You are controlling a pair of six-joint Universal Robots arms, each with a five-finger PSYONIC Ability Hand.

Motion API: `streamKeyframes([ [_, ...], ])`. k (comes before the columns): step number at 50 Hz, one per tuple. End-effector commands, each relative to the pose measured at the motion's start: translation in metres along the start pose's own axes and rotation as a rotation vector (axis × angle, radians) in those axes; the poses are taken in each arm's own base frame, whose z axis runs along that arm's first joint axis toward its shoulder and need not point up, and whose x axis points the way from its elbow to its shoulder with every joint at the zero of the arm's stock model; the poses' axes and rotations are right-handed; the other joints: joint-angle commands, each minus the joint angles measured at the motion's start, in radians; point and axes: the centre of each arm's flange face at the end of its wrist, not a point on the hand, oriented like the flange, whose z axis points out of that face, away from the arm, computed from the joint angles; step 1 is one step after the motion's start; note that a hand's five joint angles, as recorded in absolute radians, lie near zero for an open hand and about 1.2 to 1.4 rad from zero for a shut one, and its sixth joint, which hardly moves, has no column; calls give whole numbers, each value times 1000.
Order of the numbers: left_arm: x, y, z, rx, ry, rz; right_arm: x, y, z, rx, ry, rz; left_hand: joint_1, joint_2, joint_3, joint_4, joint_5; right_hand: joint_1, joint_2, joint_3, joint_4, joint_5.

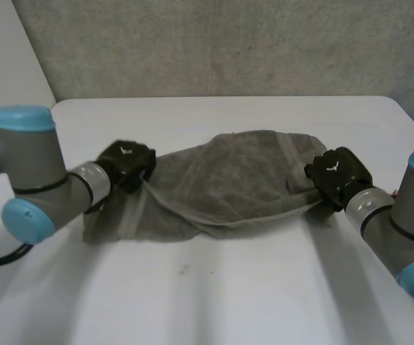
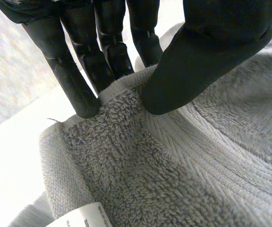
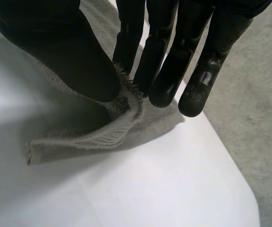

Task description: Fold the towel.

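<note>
A grey towel (image 1: 228, 183) lies bunched across the middle of the white table (image 1: 214, 287), stretched between both hands and sagging in its middle. My left hand (image 1: 126, 164) holds the towel's left end; in the left wrist view its fingers (image 2: 79, 80) and thumb (image 2: 197, 61) pinch the towel's edge (image 2: 126, 142), with a white label (image 2: 84, 218) below. My right hand (image 1: 336, 175) holds the right end; in the right wrist view its thumb (image 3: 65, 52) and fingers (image 3: 164, 71) pinch a hemmed corner (image 3: 122, 118).
Part of the towel (image 1: 113, 219) still rests flat on the table under my left hand. A grey wall (image 1: 228, 43) stands behind the table's far edge. The table's far edge and the grey wall lie beyond my right hand.
</note>
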Motion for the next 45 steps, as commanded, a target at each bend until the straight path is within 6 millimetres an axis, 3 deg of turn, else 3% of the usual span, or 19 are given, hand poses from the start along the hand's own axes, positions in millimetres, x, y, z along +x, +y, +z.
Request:
streamKeyframes([
  [1,-11,-70,-63,131,-72,49,55,-38,-29,-20,58,-24,239,195,198,197,210,458,221,210,206,241],
  [5,-4,-98,-111,145,-79,68,84,-67,-59,-70,35,-23,239,195,198,197,210,458,221,210,206,241],
  [6,-4,-98,-111,145,-79,68,84,-67,-59,-70,35,-23,239,195,198,197,210,458,221,210,206,241],
  [8,-1,-117,-142,168,-97,116,104,-94,-81,-46,59,-46,239,195,198,197,210,458,221,210,206,241],
  [9,-1,-117,-143,168,-97,116,104,-95,-81,-46,60,-46,239,195,198,197,210,458,221,210,206,241],
  [11,0,-135,-169,207,-130,193,123,-127,-104,54,130,-89,239,195,198,197,210,458,221,210,206,241],
  [16,-4,-162,-202,302,-212,266,145,-157,-131,143,236,-169,239,195,198,197,210,458,221,210,206,241],
  [20,-10,-166,-207,310,-238,269,147,-156,-131,128,234,-189,239,195,198,197,210,458,221,210,206,241],
  [25,-17,-146,-191,232,-231,239,131,-131,-103,31,124,-186,239,195,198,197,210,458,221,210,206,241],
  [27,-21,-117,-157,116,-174,197,114,-108,-75,-51,33,-191,239,195,198,197,210,458,221,210,206,241],
  [30,-23,-102,-139,59,-147,177,104,-98,-63,-77,-10,-198,239,195,198,197,210,458,221,210,206,241],
  [32,-29,-77,-105,-24,-118,143,86,-88,-46,-104,-74,-213,239,195,198,197,210,458,221,210,206,241],
  [35,-35,-61,-72,-76,-122,135,71,-72,-23,-155,-111,-223,239,195,198,197,210,458,221,210,206,241],
  [36,-35,-61,-72,-76,-122,135,71,-72,-23,-156,-111,-223,239,195,198,197,210,458,221,210,206,241],
  [38,-43,-59,-42,-70,-142,143,69,-67,1,-163,-65,-246,239,195,198,197,210,458,221,210,206,241],
  [41,-46,-63,-30,-48,-154,156,69,-68,11,-147,-22,-257,239,195,198,197,210,458,221,210,206,241],
  [43,-59,-91,-16,63,-201,190,80,-84,30,-63,111,-297,239,195,198,197,210,458,221,210,206,241],
  [44,-59,-91,-16,63,-201,190,80,-84,30,-62,112,-298,239,195,198,197,210,458,221,210,206,241],
  [45,-66,-114,-15,154,-239,213,91,-100,35,9,206,-322,239,195,198,197,210,458,221,210,206,241],
])
